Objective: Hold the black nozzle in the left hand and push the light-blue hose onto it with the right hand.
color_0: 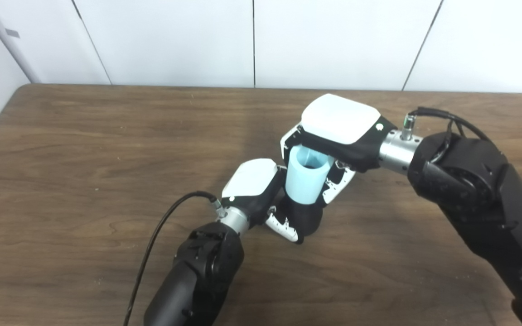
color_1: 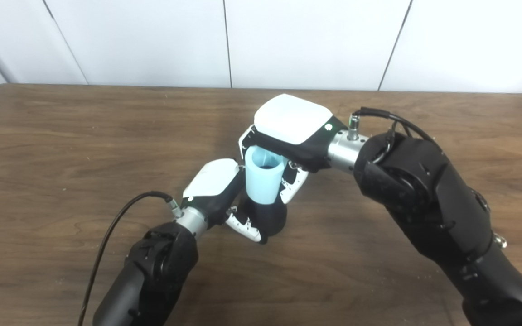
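Left eye view: wooden table under both arms. Right hand from above, fingers wrapped round light-blue hose, open end up. Hose's lower end sits over black nozzle, upright above the table. Left hand clasps nozzle, fingers curled round its base.

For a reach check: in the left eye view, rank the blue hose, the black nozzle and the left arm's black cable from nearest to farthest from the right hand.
1. Blue hose, held in the right hand.
2. Black nozzle, just below the hose, in the left hand.
3. Black cable, far down on the left.
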Controlling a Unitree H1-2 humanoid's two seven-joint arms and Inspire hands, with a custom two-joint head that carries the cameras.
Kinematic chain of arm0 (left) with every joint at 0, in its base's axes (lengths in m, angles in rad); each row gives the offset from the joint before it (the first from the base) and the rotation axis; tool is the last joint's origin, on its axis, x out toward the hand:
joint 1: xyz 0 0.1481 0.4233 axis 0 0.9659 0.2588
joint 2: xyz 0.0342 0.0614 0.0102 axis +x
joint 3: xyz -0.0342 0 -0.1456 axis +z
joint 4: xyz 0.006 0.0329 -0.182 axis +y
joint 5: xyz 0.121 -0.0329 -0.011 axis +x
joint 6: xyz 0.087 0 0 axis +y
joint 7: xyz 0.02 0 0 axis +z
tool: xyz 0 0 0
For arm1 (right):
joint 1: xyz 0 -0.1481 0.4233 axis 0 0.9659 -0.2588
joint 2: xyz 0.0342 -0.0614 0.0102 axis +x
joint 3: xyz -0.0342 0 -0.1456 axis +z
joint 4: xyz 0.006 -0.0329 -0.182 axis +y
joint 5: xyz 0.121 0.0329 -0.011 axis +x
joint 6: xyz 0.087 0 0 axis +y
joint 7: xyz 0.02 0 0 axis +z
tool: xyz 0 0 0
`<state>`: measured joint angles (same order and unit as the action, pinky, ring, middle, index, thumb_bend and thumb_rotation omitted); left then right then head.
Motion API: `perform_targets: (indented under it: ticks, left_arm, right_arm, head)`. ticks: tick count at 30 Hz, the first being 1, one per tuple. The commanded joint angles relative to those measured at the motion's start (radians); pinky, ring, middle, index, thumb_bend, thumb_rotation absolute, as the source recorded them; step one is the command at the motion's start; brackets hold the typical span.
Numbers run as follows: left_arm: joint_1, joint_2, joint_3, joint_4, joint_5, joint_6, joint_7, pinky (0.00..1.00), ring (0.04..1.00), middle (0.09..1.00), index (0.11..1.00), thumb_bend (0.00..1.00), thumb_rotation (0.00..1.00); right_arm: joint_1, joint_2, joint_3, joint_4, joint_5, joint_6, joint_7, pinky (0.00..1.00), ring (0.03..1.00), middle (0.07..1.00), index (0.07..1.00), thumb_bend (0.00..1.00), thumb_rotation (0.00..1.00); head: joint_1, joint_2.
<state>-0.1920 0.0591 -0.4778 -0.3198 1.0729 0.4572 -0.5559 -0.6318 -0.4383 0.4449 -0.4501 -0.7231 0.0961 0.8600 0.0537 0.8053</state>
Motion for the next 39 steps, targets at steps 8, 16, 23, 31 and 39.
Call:
perform_targets:
  ticks: [8,16,23,31,39]
  left_arm:
    - [0.044,0.005,-0.025,0.05,-0.022,0.009,-0.086,1.0,0.827,0.494,0.481,0.52,0.0]
    - [0.052,0.011,-0.034,0.056,-0.019,0.009,-0.073,1.0,0.823,0.494,0.482,0.52,0.0]
    - [0.048,0.01,-0.037,0.06,-0.006,0.01,-0.076,1.0,0.817,0.497,0.48,0.52,0.0]
    - [0.046,0.012,-0.04,0.067,-0.002,0.01,-0.076,1.0,0.818,0.494,0.483,0.52,0.0]
    - [0.045,0.014,-0.035,0.07,-0.005,0.01,-0.078,1.0,0.819,0.495,0.483,0.52,0.0]
  right_arm:
    - [-0.054,-0.058,0.032,0.04,0.019,0.028,0.124,0.81,0.859,0.814,0.737,1.0,0.33]
    - [-0.07,-0.068,-0.022,0.051,0.065,0.018,0.077,0.87,0.957,0.953,0.905,1.0,0.4]
    - [-0.071,-0.063,-0.104,-0.001,0.112,0.024,0.031,0.87,0.961,0.955,0.923,1.0,0.38]
    - [-0.046,-0.065,-0.185,-0.048,0.174,-0.003,-0.025,0.84,0.947,0.936,0.926,1.0,0.41]
    - [-0.037,-0.092,-0.242,-0.079,0.267,-0.036,-0.062,0.8,0.892,0.895,0.889,0.72,0.7]
  head:
    - [0.004,0.001]
    - [0.004,0.001]
    - [0.005,0.0]
    - [0.007,0.002]
    - [0.009,0.001]
